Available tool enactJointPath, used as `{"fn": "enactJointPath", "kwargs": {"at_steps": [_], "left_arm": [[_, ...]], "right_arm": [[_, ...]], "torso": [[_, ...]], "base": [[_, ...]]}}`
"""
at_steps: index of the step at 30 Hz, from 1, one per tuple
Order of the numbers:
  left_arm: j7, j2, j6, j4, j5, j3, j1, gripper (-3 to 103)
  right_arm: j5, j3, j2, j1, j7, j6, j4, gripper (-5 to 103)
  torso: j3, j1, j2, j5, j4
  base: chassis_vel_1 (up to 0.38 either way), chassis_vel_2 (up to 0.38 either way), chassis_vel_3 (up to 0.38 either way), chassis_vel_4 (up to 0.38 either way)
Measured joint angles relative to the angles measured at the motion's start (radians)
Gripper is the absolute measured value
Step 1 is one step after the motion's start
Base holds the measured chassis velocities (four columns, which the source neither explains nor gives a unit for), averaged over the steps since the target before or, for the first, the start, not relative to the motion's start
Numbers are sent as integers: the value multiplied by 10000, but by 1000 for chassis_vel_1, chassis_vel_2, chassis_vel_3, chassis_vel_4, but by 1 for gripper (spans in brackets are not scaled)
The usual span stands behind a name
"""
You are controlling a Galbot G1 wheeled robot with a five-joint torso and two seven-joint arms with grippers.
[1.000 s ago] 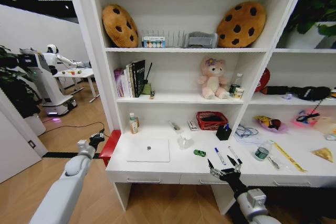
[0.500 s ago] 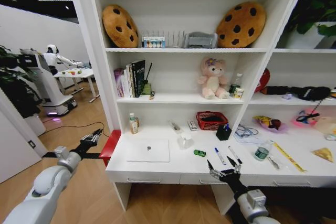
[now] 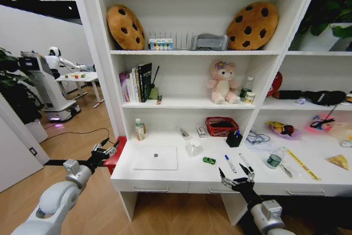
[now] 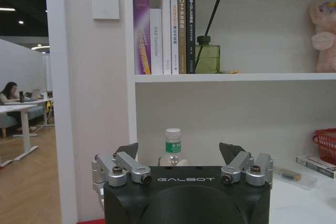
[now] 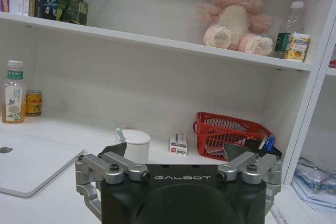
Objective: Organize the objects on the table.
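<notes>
White shelving rose behind the table (image 3: pixel 165 177), its long top carrying the scattered things: the silver-white laptop (image 3: pixel 155 158) lay flat toward the left end, the white mug (image 3: pixel 193 147) stood just past it, the tiny green toy (image 3: pixel 209 160) sat near the front, and two pens (image 3: pixel 237 163) lay side by side just ahead of the right tool (image 3: pixel 237 176). A yellow ruler (image 3: pixel 302 164) lay farther right, and a small bottle (image 3: pixel 139 129) stood at the back beside the shelf upright.

Over the last second the left arm had swung and risen: its left tool (image 3: pixel 106 149), earlier held out over the floor well left of the table, had come in beside the table's left front corner, level with the top, just in front of a red stool (image 3: pixel 116 154). The right tool had barely shifted. Nothing on the table had moved, so the sorting itself appeared not yet begun; the left arm's move looked like a lining-up toward the left end, perhaps the laptop or the bottle.

The left arm reached forward from low on the left, forearm angled up, wrist pointing at the shelf unit; its fingers (image 4: pixel 126 153) stood spread and empty, the bottle framed between them farther off. The right arm rose from below the table's front edge, its tool at the edge with fingers (image 5: pixel 118 150) likewise apart, holding nothing and facing the mug and a red basket (image 5: pixel 231 132).
</notes>
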Motion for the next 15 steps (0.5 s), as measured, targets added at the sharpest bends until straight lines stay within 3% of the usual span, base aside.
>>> {"fn": "enactJointPath", "kwargs": {"at_steps": [2, 5, 15], "left_arm": [[-160, -239, -18, -69, 422, -188, 130, 94], [-242, -360, -9, -170, 477, -319, 244, 100], [-407, -410, 178, -322, 598, -403, 490, 100]], "right_arm": [[7, 23, -9, -31, 5, -2, 23, 100], [15, 47, -17, -58, 6, -2, 32, 100], [17, 34, -13, -25, 8, 10, 9, 100]], "torso": [[0, 0, 0, 0, 0], [0, 0, 0, -1, 0], [0, 0, 0, 0, 0]], "base": [[0, 0, 0, 0], [0, 0, 0, 0], [0, 0, 0, 0]]}}
